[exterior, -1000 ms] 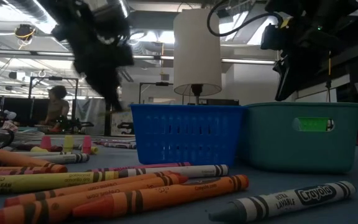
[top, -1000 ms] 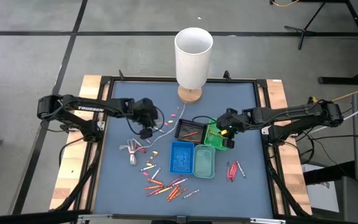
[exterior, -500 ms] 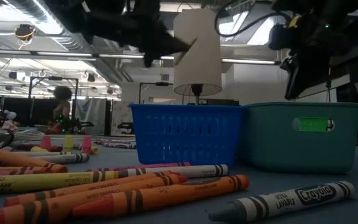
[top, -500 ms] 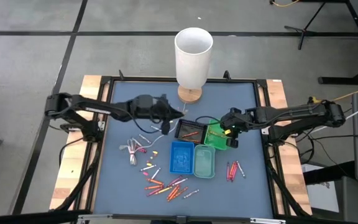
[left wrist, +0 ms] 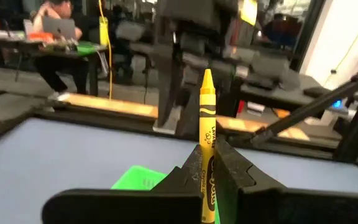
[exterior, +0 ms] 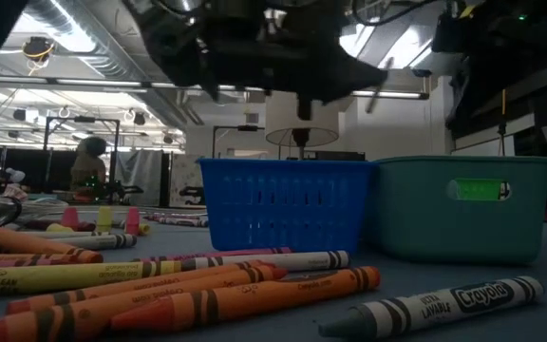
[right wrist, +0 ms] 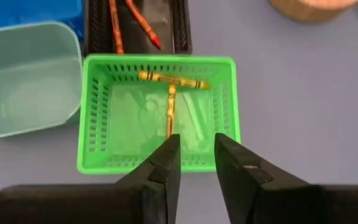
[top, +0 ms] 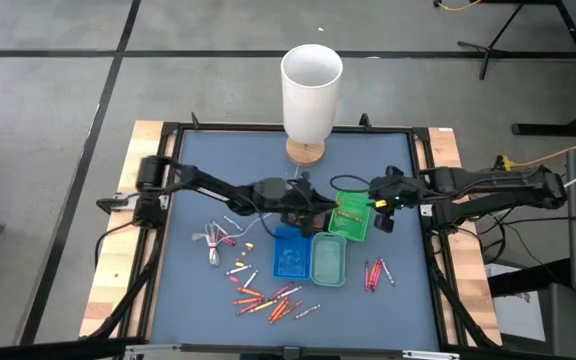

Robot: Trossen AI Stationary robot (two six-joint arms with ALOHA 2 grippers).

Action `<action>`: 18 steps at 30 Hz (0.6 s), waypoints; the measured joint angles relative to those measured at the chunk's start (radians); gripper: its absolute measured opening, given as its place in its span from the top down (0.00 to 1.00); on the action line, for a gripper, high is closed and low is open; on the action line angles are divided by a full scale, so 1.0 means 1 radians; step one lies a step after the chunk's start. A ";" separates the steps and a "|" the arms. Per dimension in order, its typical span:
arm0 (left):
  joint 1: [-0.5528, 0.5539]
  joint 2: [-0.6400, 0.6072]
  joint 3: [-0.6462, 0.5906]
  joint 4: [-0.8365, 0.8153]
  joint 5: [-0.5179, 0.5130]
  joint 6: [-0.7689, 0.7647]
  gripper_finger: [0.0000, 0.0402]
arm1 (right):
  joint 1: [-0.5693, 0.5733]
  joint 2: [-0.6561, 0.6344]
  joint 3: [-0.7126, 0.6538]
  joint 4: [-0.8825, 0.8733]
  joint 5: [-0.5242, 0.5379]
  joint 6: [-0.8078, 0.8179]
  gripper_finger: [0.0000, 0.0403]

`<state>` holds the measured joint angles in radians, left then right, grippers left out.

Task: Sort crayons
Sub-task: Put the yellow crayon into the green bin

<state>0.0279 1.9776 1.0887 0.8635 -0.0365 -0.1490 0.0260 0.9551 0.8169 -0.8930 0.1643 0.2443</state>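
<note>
My left gripper (top: pixel 318 208) reaches level over the black tray (right wrist: pixel 135 22), beside the green basket (top: pixel 351 222), and is shut on a yellow crayon (left wrist: pixel 206 118). My right gripper (right wrist: pixel 194 155) hangs open at the green basket's right side, nothing between its fingers. Two yellow crayons (right wrist: pixel 169 93) lie on the floor of the green basket (right wrist: pixel 157 118). Red and orange crayons lie in the black tray. Several loose crayons (top: pixel 268 298) lie near the table's front edge, and a few red ones (top: pixel 373 272) at the right. My left gripper pinches the yellow crayon by its wrapped rear part (left wrist: pixel 207 163) between the two fingers (left wrist: pixel 232 167). The fingers come level from the table's left and the crayon stands upright across them. Its tip (left wrist: pixel 207 76) sticks up above the fingers. It is lifted clear.
A blue tray (top: pixel 290 252) and a teal tray (top: pixel 329 258) stand side by side in front of the green basket. A white cylinder on a wooden foot (top: pixel 311 95) stands at the far edge. A thin white cord (top: pixel 213 240) lies at the left.
My left gripper has swung from above the cord toward the table's right edge, over the black tray, tipping from pointing down to level, with the yellow crayon still between its fingers. My right gripper has drawn back a little from over the green basket toward the right edge.
</note>
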 joint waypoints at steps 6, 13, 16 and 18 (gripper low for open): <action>-0.006 0.148 0.157 -0.016 0.001 0.002 0.98 | 0.000 -0.018 0.000 -0.113 -0.048 0.139 0.76; -0.004 0.238 0.246 -0.015 0.001 0.002 0.92 | 0.019 -0.017 0.000 -0.164 -0.181 0.312 0.76; -0.004 0.249 0.251 -0.016 -0.002 0.002 0.90 | 0.063 -0.017 0.000 -0.166 -0.199 0.386 0.76; -0.003 0.251 0.251 -0.018 -0.002 0.002 0.88 | 0.104 -0.017 0.000 -0.165 -0.202 0.443 0.76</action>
<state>0.0251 2.2282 1.3399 0.8458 -0.0387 -0.1469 0.1298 0.9382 0.8165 -1.0582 -0.0380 0.6876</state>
